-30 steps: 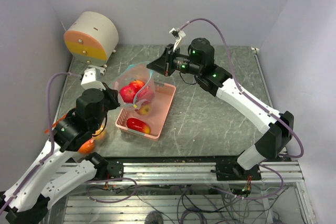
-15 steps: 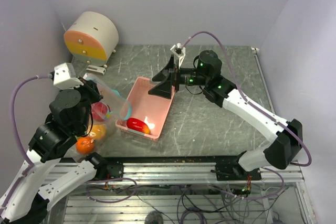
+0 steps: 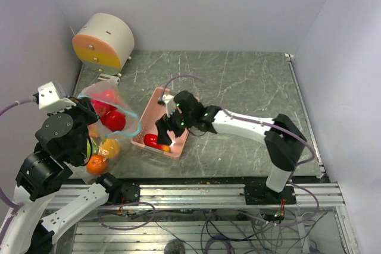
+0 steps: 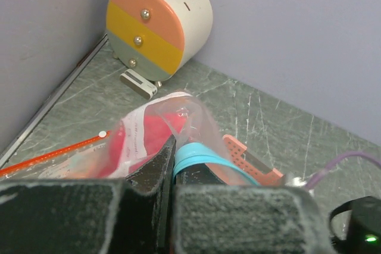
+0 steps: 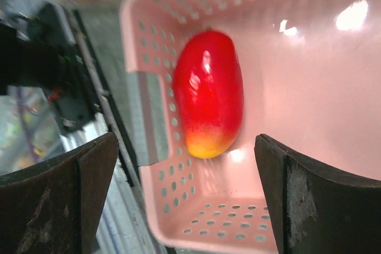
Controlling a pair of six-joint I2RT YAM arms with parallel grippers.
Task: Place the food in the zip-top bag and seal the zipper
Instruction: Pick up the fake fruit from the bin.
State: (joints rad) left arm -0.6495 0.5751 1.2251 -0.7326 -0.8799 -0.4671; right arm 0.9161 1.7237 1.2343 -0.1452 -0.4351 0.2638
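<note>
Counter [image 3: 250, 81], grey and marbled, carries everything here. A pink basket [image 3: 152, 100] sits at mid-counter. The right pincer [image 5: 186, 147] hangs low over it with its jaws flung wide, standing either side of a lone red fruit [image 5: 208, 93] with a yellow end. That one lies on the basket floor near a corner. Nothing is gripped, and neither finger touches it in the wrist view.

Over on the left, the zip-top bag [image 3: 98, 106] is bunched up and held off the counter. The left pincer [image 4: 173, 159] is clenched tight on the plastic right at the mouth, and the teal zipper [image 4: 199, 157] curls out beside the fingers. Red apples [image 3: 113, 120] show through the clear plastic. An orange [image 3: 96, 163] and a yellow-orange fruit [image 3: 110, 147] sit just below, at the counter's near-left edge. The plastic covers those two as well.
</note>
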